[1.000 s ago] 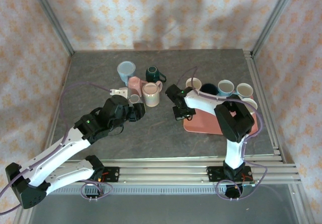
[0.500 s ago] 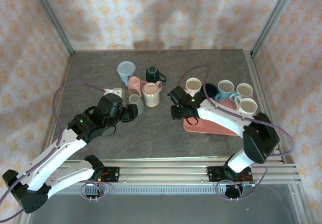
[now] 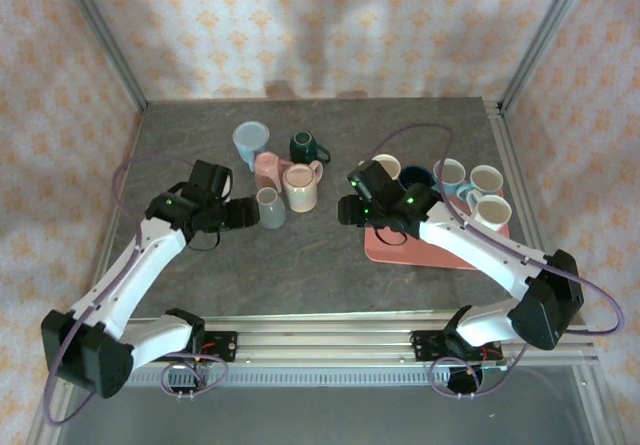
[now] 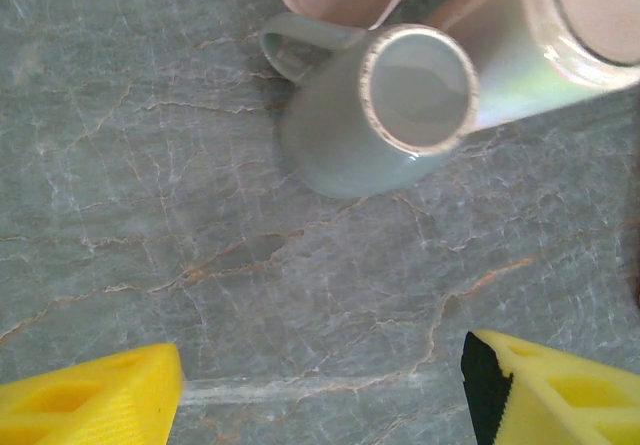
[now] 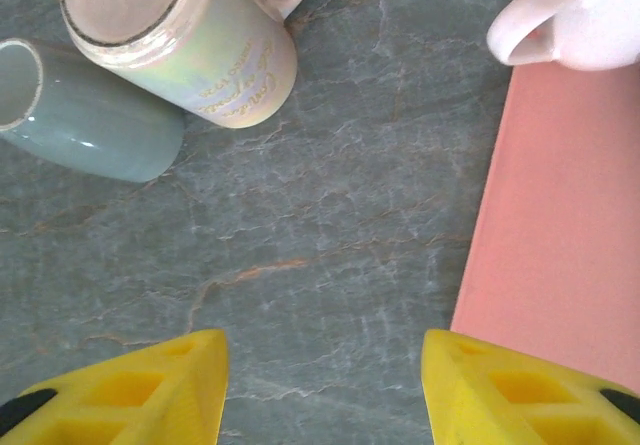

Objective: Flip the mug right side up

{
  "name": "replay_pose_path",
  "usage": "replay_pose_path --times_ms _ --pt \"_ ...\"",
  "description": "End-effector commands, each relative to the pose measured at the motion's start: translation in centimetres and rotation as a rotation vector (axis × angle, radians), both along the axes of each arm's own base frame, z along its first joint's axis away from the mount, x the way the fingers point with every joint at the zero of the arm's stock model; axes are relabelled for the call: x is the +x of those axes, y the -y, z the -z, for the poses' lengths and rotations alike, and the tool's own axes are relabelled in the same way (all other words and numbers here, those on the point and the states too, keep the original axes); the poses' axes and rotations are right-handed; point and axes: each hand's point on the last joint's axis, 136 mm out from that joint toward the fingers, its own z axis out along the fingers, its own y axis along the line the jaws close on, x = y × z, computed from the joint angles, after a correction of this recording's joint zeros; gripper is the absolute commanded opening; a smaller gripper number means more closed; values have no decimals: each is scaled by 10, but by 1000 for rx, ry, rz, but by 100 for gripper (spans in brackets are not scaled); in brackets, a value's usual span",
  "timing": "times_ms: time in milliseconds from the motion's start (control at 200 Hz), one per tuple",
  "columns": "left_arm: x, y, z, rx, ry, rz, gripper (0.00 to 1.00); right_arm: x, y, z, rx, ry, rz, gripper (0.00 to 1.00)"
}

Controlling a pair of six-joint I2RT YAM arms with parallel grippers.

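Observation:
A small grey mug (image 3: 268, 208) stands on the stone table with its flat, ringed end up, apparently upside down; the handle (image 4: 290, 45) points left in the left wrist view. My left gripper (image 3: 243, 214) is just left of it, open, with bare table between the yellow fingers (image 4: 90, 405) and the mug (image 4: 380, 115) ahead of them. My right gripper (image 3: 345, 210) hovers open over bare table beside the tray's left edge. In the right wrist view the grey mug (image 5: 90, 125) is far to the upper left of that gripper (image 5: 325, 385).
A pearly mug (image 3: 299, 187), a pink mug (image 3: 267, 170), a dark green mug (image 3: 305, 148) and a light blue mug (image 3: 250, 143) cluster behind the grey one. The pink tray (image 3: 400, 250) at right holds several upright mugs, the nearest cream-coloured (image 3: 386, 169). Metal rails frame the table.
My left arm has swung out to the left, so the gripper now faces the grey mug from its left side. My right gripper has opened and shifted off the tray's corner.

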Motion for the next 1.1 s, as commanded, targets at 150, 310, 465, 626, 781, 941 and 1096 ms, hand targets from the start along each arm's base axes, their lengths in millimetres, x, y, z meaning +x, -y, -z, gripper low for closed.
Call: replay_pose_path --times_ms 150,310,465,626,781,941,1096 --pt "62 27 -11 -103 108 243 73 -4 -6 -15 79 -38 46 54" --pt "91 27 5 -84 82 248 70 1 -11 -28 112 -30 53 54" --pt "106 28 12 -80 80 249 69 5 -10 -36 141 -21 77 54" --pt "105 35 23 -119 32 261 64 7 -6 -34 147 -35 94 54" --pt "96 41 22 -197 48 226 63 9 1 -31 142 -42 111 54" --pt "81 44 18 -256 58 187 63 10 5 -30 150 -44 119 54" --pt "67 49 17 -317 67 168 63 11 8 -28 150 -49 117 54"
